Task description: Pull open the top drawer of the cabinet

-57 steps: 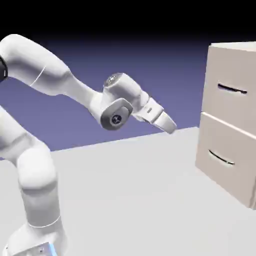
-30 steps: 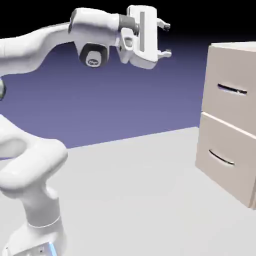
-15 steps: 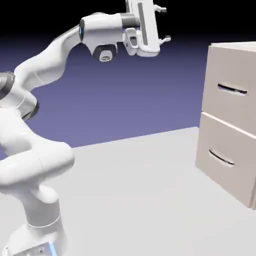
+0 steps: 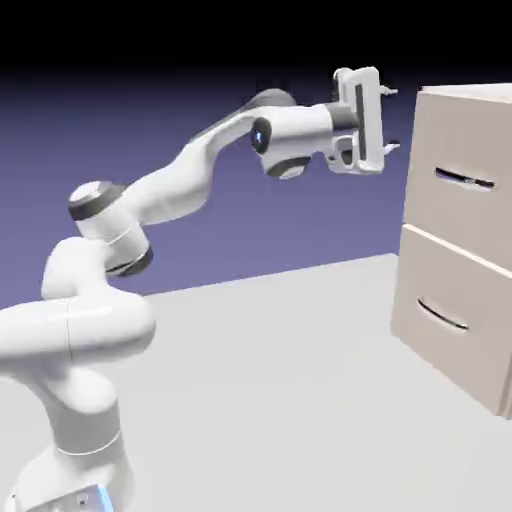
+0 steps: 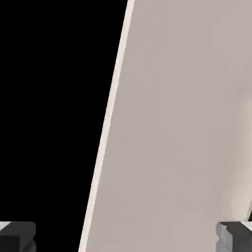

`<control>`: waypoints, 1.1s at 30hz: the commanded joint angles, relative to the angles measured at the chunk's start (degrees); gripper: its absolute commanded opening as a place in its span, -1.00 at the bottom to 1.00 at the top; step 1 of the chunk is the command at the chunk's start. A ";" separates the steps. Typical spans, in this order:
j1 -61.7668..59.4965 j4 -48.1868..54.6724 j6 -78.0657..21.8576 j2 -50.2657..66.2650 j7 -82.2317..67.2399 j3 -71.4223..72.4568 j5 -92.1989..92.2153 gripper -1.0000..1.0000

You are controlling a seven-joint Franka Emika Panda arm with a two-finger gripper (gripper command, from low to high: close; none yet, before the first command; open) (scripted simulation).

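The beige cabinet point(image 4: 462, 240) stands at the exterior view's right with two stacked drawer fronts. Its top drawer point(image 4: 463, 185) is flush and carries a thin dark bar handle point(image 4: 464, 180). My gripper point(image 4: 391, 120) hangs open in the air just left of the cabinet's upper corner, fingers pointing at it, one above the other, a short gap from the wood. It sits higher than the handle. In the hand view the cabinet's beige face point(image 5: 182, 128) fills the right side, black to the left, and both grey fingertips point(image 5: 17, 235) show far apart with nothing between them.
The lower drawer point(image 4: 450, 315) with its curved dark handle point(image 4: 442, 316) is shut. The grey tabletop point(image 4: 260, 390) stretches between my base and the cabinet. My arm reaches across from the exterior view's lower left.
The hand has swung right and down from high up at the frame's top to just beside the cabinet's upper corner. Its fingers stay open. The drawers have not moved.
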 commanded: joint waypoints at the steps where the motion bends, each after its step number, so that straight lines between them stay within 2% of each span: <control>1: -1.76 0.89 -0.51 -0.98 0.50 1.17 2.50 0.00; 6: -7.80 3.94 -2.25 -4.34 2.21 5.20 11.06 0.00; 13: -16.17 16.71 2.06 -3.34 4.43 5.50 10.78 0.00; 14: -16.17 16.71 2.06 -3.34 4.43 5.50 10.78 -1.00; 33: 10.18 -20.65 -8.97 -6.56 -0.48 3.64 8.76 -1.00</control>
